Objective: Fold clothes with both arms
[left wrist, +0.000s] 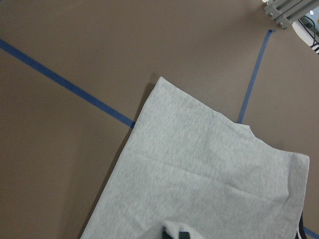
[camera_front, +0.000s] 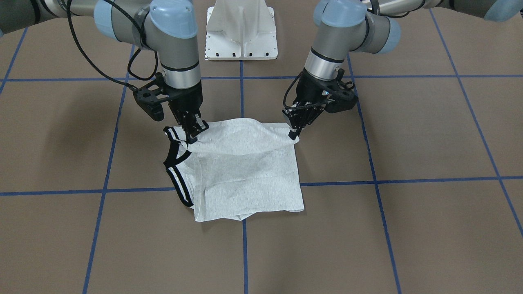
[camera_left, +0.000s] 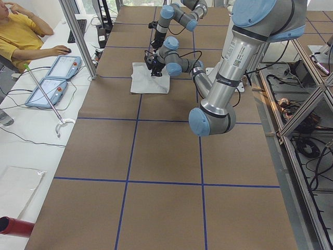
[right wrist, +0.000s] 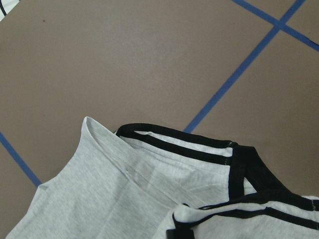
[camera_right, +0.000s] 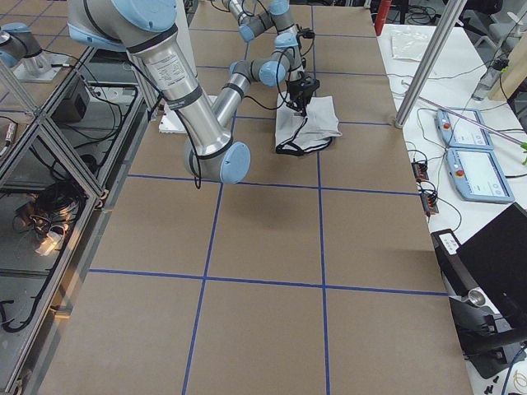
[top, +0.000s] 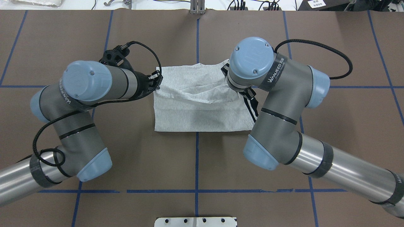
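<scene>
The grey T-shirt (camera_front: 245, 171) lies folded at the table's centre, with its black-striped collar and sleeve trim (camera_front: 176, 171) on the right arm's side. My left gripper (camera_front: 293, 134) is shut on one raised corner of the shirt's upper layer. My right gripper (camera_front: 192, 138) is shut on the other corner, beside the black trim. In the overhead view the left gripper (top: 157, 83) meets the shirt (top: 199, 107) at its edge, and the right wrist hides the right gripper. The left wrist view shows plain grey cloth (left wrist: 199, 179); the right wrist view shows the black stripes (right wrist: 199, 149). The print is hidden.
The white pedestal (camera_front: 242, 30) stands at the robot's side of the table. Blue tape lines (camera_front: 245, 253) cross the brown tabletop. A seated person (camera_left: 21, 34) and teach pendants (camera_left: 52, 80) are on a side desk beyond the far edge.
</scene>
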Robot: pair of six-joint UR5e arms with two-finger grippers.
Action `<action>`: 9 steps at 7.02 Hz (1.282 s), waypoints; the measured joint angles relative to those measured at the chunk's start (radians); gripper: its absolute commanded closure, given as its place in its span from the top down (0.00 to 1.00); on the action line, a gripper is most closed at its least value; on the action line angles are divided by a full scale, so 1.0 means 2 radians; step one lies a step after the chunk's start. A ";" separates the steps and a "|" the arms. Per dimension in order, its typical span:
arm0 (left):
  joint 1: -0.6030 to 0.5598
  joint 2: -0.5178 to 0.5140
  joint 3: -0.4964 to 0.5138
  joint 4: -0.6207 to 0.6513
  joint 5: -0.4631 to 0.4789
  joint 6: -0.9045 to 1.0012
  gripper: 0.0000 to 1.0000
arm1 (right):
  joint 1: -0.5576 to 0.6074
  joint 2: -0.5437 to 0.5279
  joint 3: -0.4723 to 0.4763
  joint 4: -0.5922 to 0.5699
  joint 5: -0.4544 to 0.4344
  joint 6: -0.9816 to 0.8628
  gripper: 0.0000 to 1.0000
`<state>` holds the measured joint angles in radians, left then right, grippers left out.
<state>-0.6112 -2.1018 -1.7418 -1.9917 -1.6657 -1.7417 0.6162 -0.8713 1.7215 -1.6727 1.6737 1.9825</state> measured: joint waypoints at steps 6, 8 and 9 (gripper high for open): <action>-0.080 -0.069 0.217 -0.145 0.001 0.065 0.84 | 0.116 0.096 -0.253 0.146 0.091 -0.186 1.00; -0.099 -0.073 0.225 -0.150 -0.005 0.084 0.84 | 0.155 0.093 -0.277 0.153 0.120 -0.266 1.00; -0.109 -0.069 0.223 -0.151 -0.025 0.117 0.84 | 0.171 0.082 -0.277 0.153 0.137 -0.299 1.00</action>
<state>-0.8285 -2.2389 -1.2952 -2.2944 -1.7153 -1.5081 0.9578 -0.7064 1.1669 -1.3661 1.9483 1.3835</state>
